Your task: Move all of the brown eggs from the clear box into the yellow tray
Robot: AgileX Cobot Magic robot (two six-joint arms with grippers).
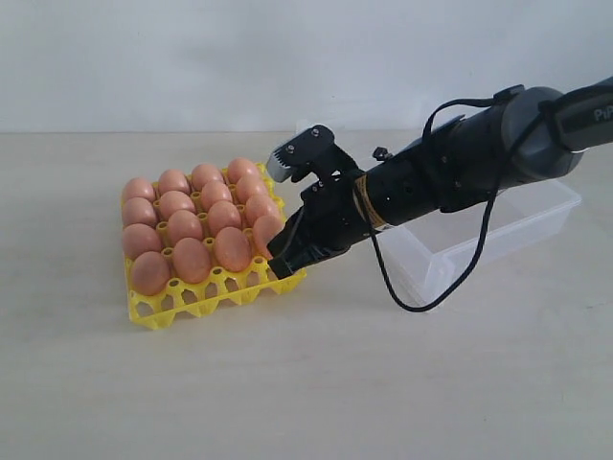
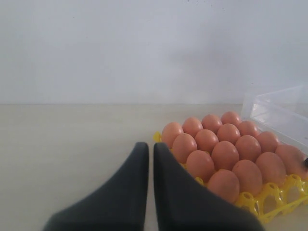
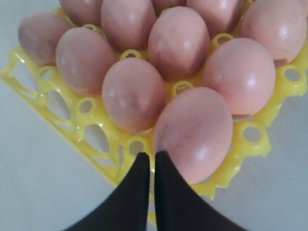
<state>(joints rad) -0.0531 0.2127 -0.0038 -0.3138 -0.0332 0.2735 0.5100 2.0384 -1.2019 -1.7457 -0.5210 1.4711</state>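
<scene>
Several brown eggs [image 1: 192, 225] fill the yellow tray [image 1: 192, 305] at the left of the table. My right gripper [image 1: 284, 268] is shut and holds nothing. Its tips hang at the tray's near right corner, beside the corner egg [image 3: 197, 132] and over the tray's rim [image 3: 72, 130]. I cannot tell whether they touch that egg. The clear box [image 1: 498, 225] lies behind the right arm, which hides part of it, and no egg shows in the part I see. In the left wrist view my left gripper [image 2: 151, 145] is shut and empty, off the tray's side [image 2: 269, 202].
The black right arm [image 1: 450, 172] and its looping cable [image 1: 421, 287] stretch from the right over the box towards the tray. A pale wall stands behind the table. The box's corner [image 2: 279, 110] sits just beyond the tray.
</scene>
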